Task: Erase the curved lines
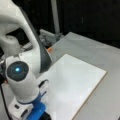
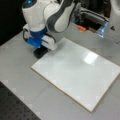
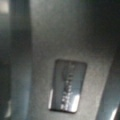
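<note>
Gripper low at the board's corner

Your blue-and-white gripper [image 2: 41, 51] is right at a black rectangular eraser block [image 2: 40, 52] just off the flat white rectangular board [image 2: 75, 72], at a front view's left. You cannot tell how its jaws stand. No curve lines show on the board in either front view.

A grey table [image 2: 20, 75] carried a white board [image 2: 77, 72], seen in both front views. A black block [image 2: 40, 52] sat at the board's corner. A small orange object [image 2: 81, 28] lay beyond it.
</note>
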Controlling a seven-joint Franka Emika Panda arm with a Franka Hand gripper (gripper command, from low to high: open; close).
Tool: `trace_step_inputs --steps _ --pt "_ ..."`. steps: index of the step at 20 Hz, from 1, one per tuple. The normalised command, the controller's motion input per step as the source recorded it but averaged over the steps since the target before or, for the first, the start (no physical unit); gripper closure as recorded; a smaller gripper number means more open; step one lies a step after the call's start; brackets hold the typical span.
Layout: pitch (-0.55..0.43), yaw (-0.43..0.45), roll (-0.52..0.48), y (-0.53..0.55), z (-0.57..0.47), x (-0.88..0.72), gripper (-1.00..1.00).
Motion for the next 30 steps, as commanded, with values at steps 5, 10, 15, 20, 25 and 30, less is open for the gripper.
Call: trace_step_inputs --steps 5,10,15,20,25,30 --pt "-0.035 -0.016 0.131 0.05 0.04 -0.11 -1.0" --pt "-0.016 -0.07 0.106 0.15 0.11 -0.19 -1.0" --pt "0.042 -0.078 0.036 0.22 0.36 -0.2 -1.0" --pt "0.07 -0.032 -0.087 0.28 0.45 -0.16 -1.0" --pt "0.004 -0.013 -0.139 0.47 0.25 -0.16 -1.0" --pt "-0.083 -0.056 -0.107 0.67 -0.01 -0.24 -1.0"
